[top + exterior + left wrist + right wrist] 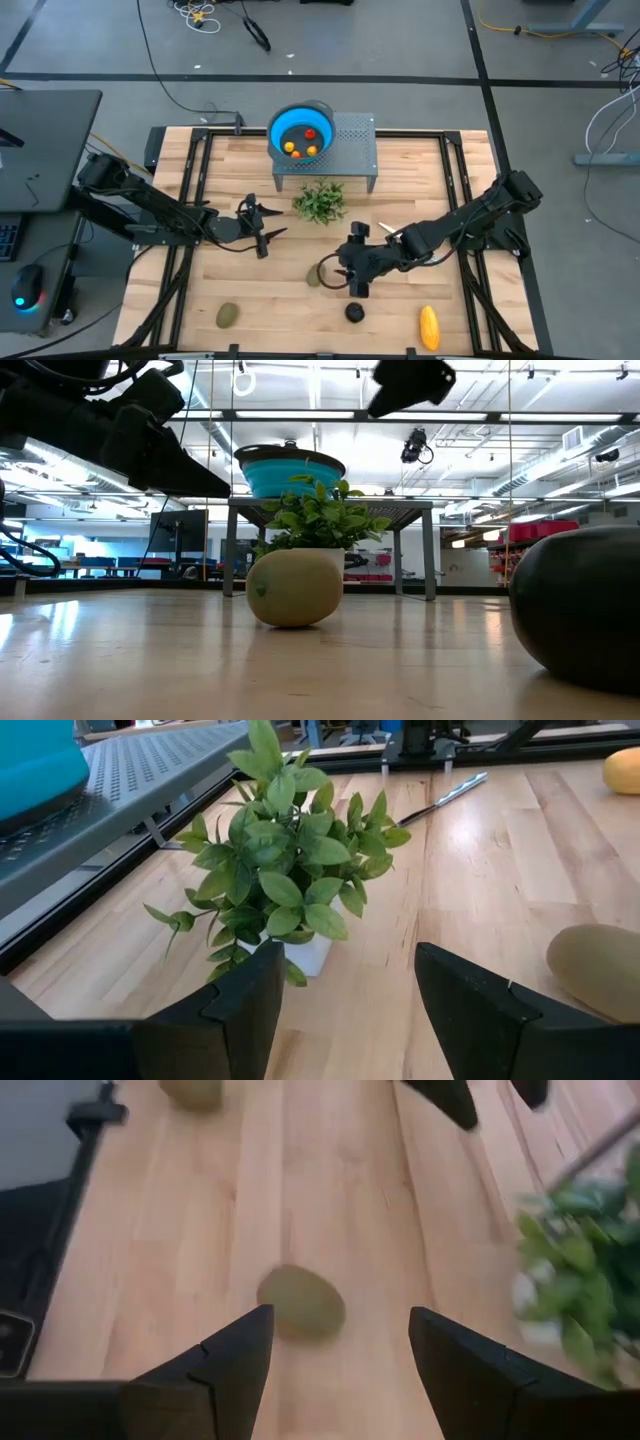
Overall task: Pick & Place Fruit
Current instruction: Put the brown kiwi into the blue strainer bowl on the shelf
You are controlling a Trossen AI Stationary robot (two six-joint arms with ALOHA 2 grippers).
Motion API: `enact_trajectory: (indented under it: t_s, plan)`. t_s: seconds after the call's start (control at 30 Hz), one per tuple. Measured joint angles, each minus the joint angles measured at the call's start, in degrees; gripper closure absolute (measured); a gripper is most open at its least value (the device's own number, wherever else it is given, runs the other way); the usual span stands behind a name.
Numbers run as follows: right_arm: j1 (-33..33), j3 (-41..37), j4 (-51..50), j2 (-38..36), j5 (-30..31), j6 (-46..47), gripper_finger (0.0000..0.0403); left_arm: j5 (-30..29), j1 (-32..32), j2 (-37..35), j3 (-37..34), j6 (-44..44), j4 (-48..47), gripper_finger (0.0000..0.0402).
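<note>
A blue bowl (303,135) stands on a grey perforated stand (350,150) and holds small orange and red pieces (300,145). One olive-green oval (314,277) lies on the table just ahead of my open right gripper (340,272). In the right wrist view the oval (300,1302) sits beyond the fingertips of that gripper (338,1320), untouched. A second green oval (228,315), a black ball (354,312) and a yellow oblong (429,327) lie near the table's near edge. My left gripper (268,232) hangs open left of the plant, and its wrist view (350,960) faces the plant.
A leafy green plant tuft (320,200) in a white pot stands in front of the stand, between the two grippers. A thin knife (440,800) lies on the wood to the plant's right. Dark frame rails (190,200) run along the table's left and right sides.
</note>
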Motion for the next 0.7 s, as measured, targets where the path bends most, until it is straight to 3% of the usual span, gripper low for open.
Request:
enact_trajectory:
  t_s: [0.33,0.7]
  plan:
    - [-2.0,-10.2,27.9,0.8,0.0,-14.1,0.0156,-0.2,0.0,0.0,0.0,0.3,0.0,0.0168]
    - [-3.3,-10.9,34.0,9.0,-3.7,-18.4,0.0108,-0.1,0.0,0.0,0.0,0.2,-0.6,0.0168]
